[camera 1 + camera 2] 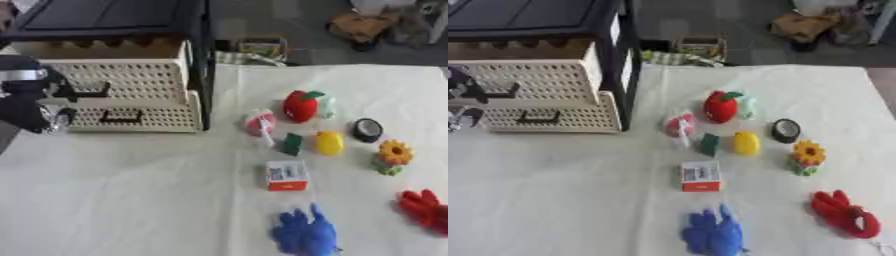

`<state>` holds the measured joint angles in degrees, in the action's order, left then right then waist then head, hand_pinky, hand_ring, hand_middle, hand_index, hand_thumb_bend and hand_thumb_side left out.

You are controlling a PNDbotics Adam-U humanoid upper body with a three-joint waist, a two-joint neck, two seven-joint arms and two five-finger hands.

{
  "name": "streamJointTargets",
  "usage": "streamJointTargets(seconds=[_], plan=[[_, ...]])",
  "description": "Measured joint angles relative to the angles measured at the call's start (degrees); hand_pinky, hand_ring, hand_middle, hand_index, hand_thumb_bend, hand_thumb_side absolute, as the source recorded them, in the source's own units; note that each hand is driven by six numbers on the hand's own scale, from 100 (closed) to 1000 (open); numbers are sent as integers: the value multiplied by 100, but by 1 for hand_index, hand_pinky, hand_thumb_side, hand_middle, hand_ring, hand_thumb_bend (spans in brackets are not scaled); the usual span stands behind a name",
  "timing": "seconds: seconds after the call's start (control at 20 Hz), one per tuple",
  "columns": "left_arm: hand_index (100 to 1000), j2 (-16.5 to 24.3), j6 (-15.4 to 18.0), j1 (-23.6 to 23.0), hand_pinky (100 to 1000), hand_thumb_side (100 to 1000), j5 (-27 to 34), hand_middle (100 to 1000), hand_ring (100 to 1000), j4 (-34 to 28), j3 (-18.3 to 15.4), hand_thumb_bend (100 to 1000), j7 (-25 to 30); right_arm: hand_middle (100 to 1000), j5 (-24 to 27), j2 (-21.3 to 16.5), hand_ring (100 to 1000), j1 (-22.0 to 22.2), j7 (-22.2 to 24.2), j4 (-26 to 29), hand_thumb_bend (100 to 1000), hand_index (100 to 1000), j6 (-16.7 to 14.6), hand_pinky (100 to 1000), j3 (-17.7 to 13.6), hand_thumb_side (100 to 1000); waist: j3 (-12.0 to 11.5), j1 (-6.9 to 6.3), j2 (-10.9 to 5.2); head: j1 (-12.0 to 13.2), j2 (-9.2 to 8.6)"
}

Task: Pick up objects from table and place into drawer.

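Left eye view: your left hand [35, 107] sits at the table's left edge, right at the front of the cream drawer unit [131, 95]. It's at the level of the upper drawer's dark handle [87, 92], so I judge you're going for a pull. Can't tell whether the fingers are curled on the handle or just beside it. The upper drawer looks pulled out a bit, its inside hidden behind its lattice front; the lower drawer [131, 117] looks closed, its handle [121, 117] untouched. The unit stands under a dark shelf frame [199, 60] at the far left corner of the white-covered table [131, 200].

None of the objects is lifted yet. They're bunched on the right half, well apart from the drawers, so every transfer crosses the table. Red apple toy [300, 106] lies farthest back, pink round item [260, 122] and small green block [291, 144] to its left, yellow piece [329, 142] and black-and-white disc [367, 130] nearer the right edge.

Right eye view: same layout. Orange-and-white box [701, 176] is mid-table, blue plush [713, 232] at the near edge, sunflower toy [807, 156] and red plush [846, 214] toward the near right corner. Your right hand doesn't show in either view. Only a sliver of the left hand shows at the left border here.
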<state>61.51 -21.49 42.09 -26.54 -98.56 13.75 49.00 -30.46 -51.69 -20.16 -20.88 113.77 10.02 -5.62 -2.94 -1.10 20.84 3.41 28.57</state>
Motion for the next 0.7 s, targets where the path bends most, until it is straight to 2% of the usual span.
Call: streamJointTargets(seconds=[0.7], plan=[[798,458,-426,-846,100,408,347,100,100,-1061,-298,105,-425,867,0,0,871,-3,-46,0,100,878,16,820,-22,1000,-27,51,-23,-10,-44]])
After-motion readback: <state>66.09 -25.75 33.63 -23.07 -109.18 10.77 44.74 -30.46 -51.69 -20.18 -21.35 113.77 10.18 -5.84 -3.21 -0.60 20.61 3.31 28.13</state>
